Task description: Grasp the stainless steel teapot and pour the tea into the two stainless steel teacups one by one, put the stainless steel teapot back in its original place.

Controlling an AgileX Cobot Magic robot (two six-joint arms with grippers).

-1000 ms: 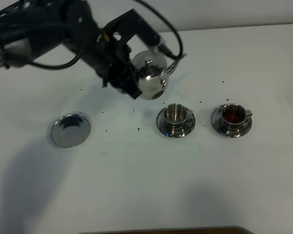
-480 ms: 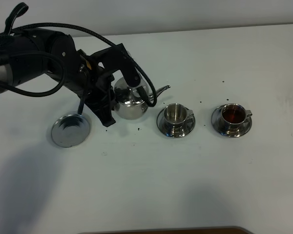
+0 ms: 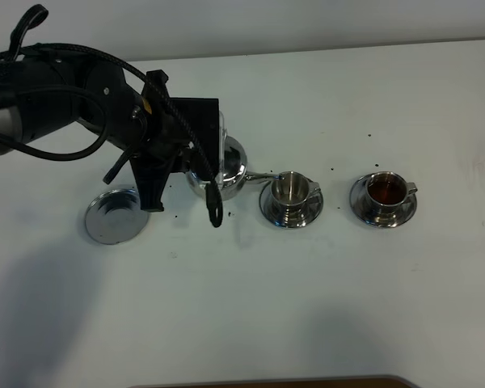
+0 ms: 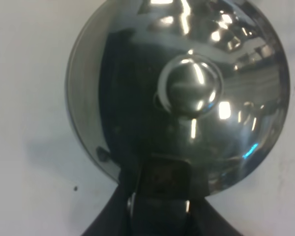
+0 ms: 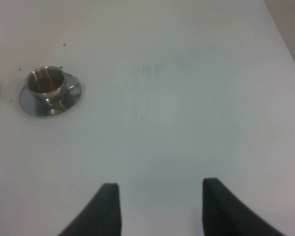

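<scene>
My left gripper (image 3: 204,166) is shut on the stainless steel teapot (image 3: 229,166), held tilted and low between the coaster and the left cup, its spout (image 3: 263,175) pointing at that cup. The left wrist view shows the teapot's lid (image 4: 189,91) from above, with the gripper (image 4: 160,199) on its handle. The left teacup (image 3: 289,188) on its saucer looks shiny inside. The right teacup (image 3: 385,191) holds dark tea and also shows in the right wrist view (image 5: 46,82). The round steel coaster (image 3: 115,215) lies bare to the left. My right gripper (image 5: 162,211) is open and empty over bare table.
The white table (image 3: 307,299) carries small dark specks around the cups and coaster. The left arm's black cables (image 3: 214,212) hang in front of the teapot. A dark edge shows along the table's front.
The teapot has come down and to the left from a raised spot behind the left cup. It now sits low beside that cup, closer to the coaster.
</scene>
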